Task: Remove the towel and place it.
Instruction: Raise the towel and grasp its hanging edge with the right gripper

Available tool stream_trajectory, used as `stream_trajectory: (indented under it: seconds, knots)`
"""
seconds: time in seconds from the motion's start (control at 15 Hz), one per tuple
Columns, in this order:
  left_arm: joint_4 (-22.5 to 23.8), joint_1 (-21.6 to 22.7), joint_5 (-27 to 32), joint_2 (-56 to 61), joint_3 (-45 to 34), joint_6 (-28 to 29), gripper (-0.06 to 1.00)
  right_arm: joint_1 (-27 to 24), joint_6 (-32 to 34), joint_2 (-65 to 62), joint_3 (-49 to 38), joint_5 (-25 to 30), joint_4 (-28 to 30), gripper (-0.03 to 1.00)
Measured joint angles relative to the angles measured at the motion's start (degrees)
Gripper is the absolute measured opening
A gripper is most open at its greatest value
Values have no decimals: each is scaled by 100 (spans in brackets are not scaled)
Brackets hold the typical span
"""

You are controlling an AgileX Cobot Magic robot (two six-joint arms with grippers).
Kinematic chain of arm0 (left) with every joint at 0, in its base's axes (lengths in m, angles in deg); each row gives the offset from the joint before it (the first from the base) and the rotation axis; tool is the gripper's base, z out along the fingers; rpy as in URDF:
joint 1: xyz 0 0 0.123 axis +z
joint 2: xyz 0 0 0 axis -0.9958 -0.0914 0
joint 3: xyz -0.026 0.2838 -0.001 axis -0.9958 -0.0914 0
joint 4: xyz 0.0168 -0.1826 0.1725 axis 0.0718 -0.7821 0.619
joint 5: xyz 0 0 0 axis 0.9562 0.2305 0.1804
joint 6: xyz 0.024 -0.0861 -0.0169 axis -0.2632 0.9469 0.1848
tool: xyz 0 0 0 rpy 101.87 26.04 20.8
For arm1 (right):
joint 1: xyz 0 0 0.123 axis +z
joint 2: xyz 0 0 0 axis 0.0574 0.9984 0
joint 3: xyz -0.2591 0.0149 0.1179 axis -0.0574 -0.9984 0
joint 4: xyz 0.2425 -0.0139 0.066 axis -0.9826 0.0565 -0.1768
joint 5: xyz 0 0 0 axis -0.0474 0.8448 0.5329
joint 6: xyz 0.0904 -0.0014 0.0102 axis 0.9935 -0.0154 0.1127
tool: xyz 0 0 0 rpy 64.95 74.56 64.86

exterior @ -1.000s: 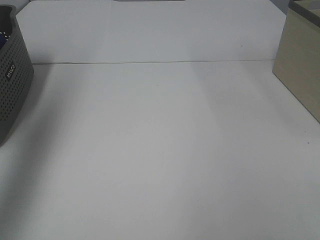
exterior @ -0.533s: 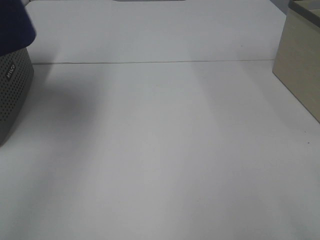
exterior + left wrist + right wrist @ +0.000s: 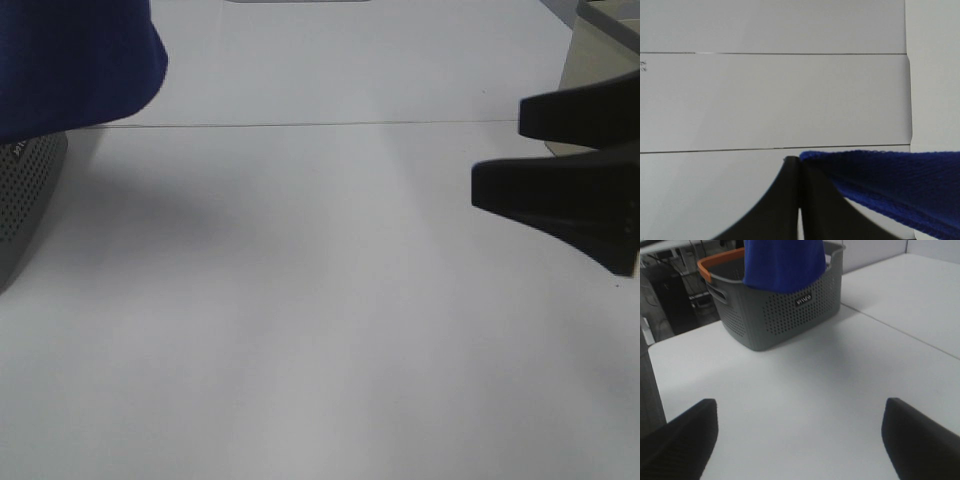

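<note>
The towel (image 3: pixel 782 262) hangs in the air over the grey basket (image 3: pixel 790 310) at the left edge of the table (image 3: pixel 320 300), gathered into a drooping bunch. The left gripper (image 3: pixel 799 164) has its jaws pressed together on a stitched edge of the cloth, which trails off to one side of the fingers. A grip at the edge lets the rest hang down freely. Whether the lowest fold is clear of the basket rim cannot be told. The right gripper (image 3: pixel 497 150) is poised high over the table on the right, near a beige box (image 3: pixel 600 50), jaws spread wide and holding nothing. Judgement: it points towards the towel either to take a second edge or simply to stand by. Removal appears nearly complete; placing is not yet done. The tabletop between the arms is the likely place for it.
</note>
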Motion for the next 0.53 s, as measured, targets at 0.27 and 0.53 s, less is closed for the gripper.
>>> stream_trajectory:
  seconds: [0.27, 0.53]
  knots:
    - [0, -544, 281, 0, 0, -29, 0, 0, -1719, 2269, 773, 1341, -1112, 85]
    - [0, -705, 361, -17, 0, -195, 0, 74, -1885, 3902, 2028, 1782, -1215, 85]
